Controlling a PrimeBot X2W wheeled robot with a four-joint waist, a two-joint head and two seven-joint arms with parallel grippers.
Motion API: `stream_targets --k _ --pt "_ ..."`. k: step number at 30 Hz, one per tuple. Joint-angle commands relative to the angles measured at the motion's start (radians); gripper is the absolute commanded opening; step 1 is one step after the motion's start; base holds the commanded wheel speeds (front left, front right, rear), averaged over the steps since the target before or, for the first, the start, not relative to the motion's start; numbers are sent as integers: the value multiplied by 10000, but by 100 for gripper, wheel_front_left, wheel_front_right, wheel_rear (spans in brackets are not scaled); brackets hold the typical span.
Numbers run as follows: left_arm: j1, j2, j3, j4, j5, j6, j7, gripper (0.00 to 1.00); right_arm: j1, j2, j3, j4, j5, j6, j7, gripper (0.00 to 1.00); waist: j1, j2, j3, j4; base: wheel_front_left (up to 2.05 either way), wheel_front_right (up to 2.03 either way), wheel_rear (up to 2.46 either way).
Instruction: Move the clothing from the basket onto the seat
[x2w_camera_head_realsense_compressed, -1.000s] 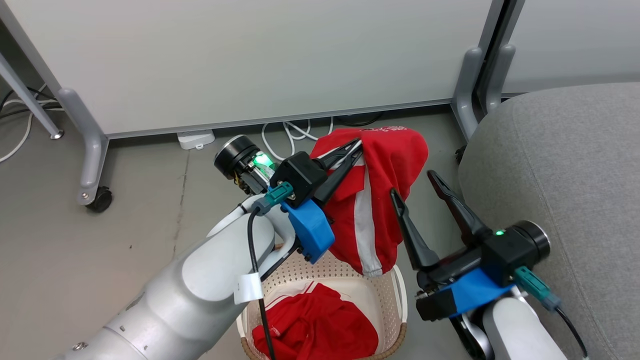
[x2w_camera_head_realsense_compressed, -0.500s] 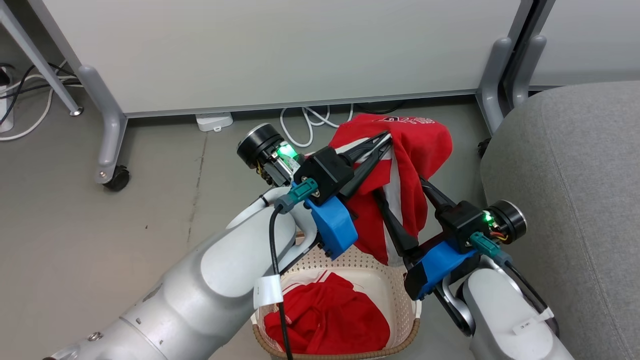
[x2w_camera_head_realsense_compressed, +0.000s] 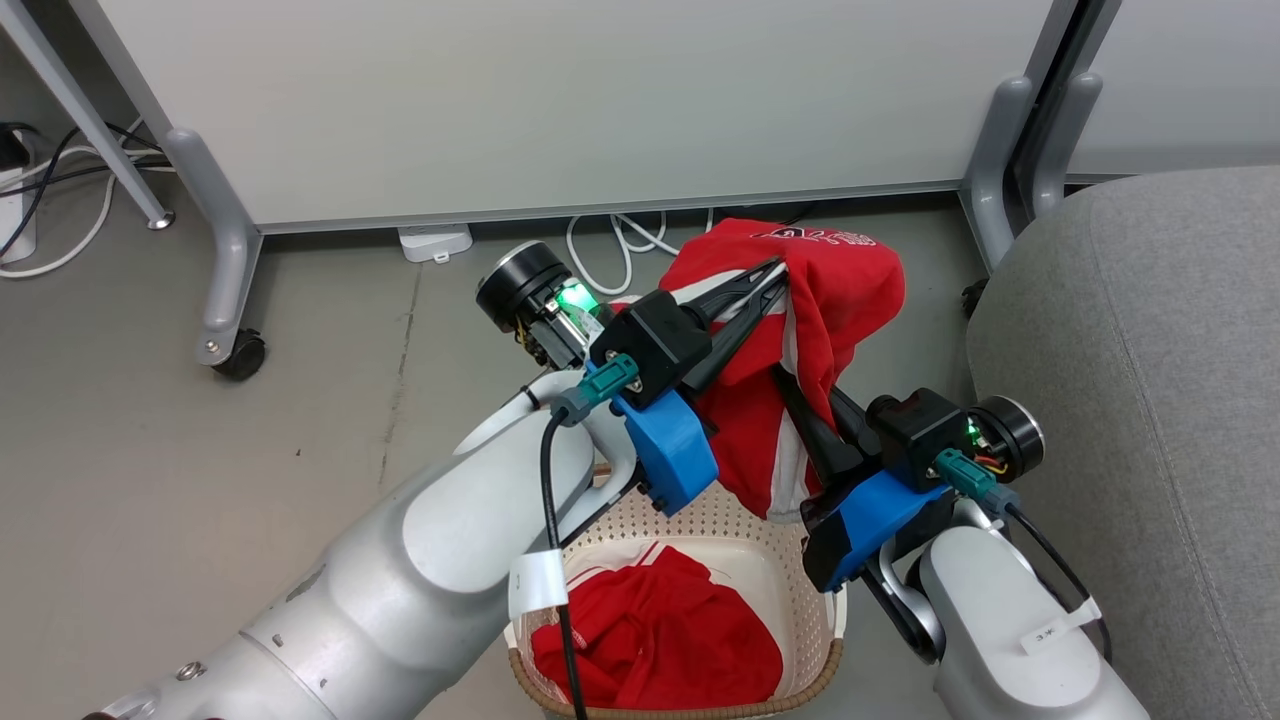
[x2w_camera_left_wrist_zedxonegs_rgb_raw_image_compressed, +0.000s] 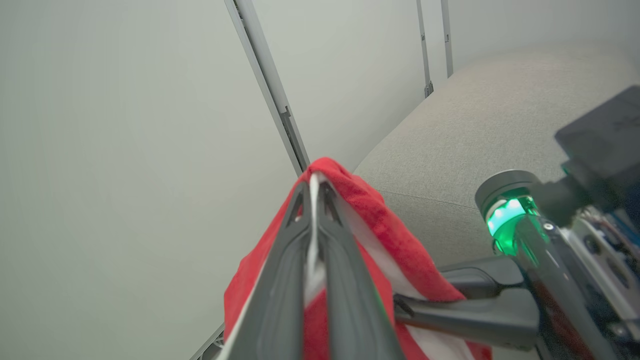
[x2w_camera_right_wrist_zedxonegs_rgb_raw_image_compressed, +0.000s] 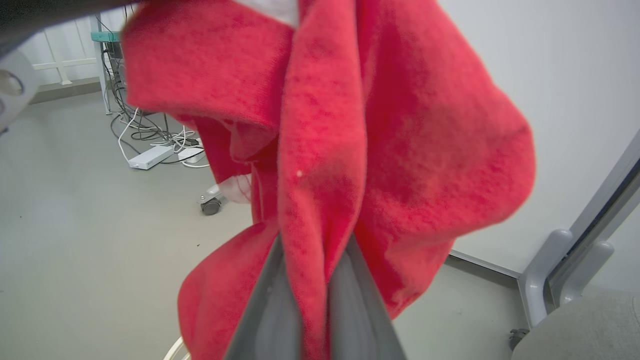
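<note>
A red garment (x2w_camera_head_realsense_compressed: 815, 300) with a white stripe hangs in the air above the cream basket (x2w_camera_head_realsense_compressed: 760, 560). My left gripper (x2w_camera_head_realsense_compressed: 772, 277) is shut on its upper fold; the left wrist view has the fingertips pinching red and white cloth (x2w_camera_left_wrist_zedxonegs_rgb_raw_image_compressed: 380, 220). My right gripper (x2w_camera_head_realsense_compressed: 810, 395) is shut on a lower fold of the same garment (x2w_camera_right_wrist_zedxonegs_rgb_raw_image_compressed: 320, 175), its fingers partly buried in the cloth. A second red garment (x2w_camera_head_realsense_compressed: 655, 640) with a white edge lies crumpled in the basket's bottom. The grey seat (x2w_camera_head_realsense_compressed: 1150, 380) stands to the right, close beside my right arm.
A white partition panel on grey wheeled legs (x2w_camera_head_realsense_compressed: 215, 250) stands behind the basket. White cables (x2w_camera_head_realsense_compressed: 620, 250) and a power strip (x2w_camera_head_realsense_compressed: 435, 242) lie on the grey floor under it. Another grey leg (x2w_camera_head_realsense_compressed: 1000, 160) rises next to the seat.
My right gripper, open and apart from the garment a second ago, has moved in to the left and shut on a lower fold. The camera has shifted slightly.
</note>
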Motion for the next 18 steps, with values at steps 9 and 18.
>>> stream_targets --k 9,18 --pt "77 58 24 91 28 -56 -48 0 -2 11 92 -98 189 1 -39 0 0 0 -77 -40 0 0 0" --pt "165 51 167 20 111 -62 -47 100 75 10 141 -123 387 1 -39 0 0 0 -113 -22 0 0 0"
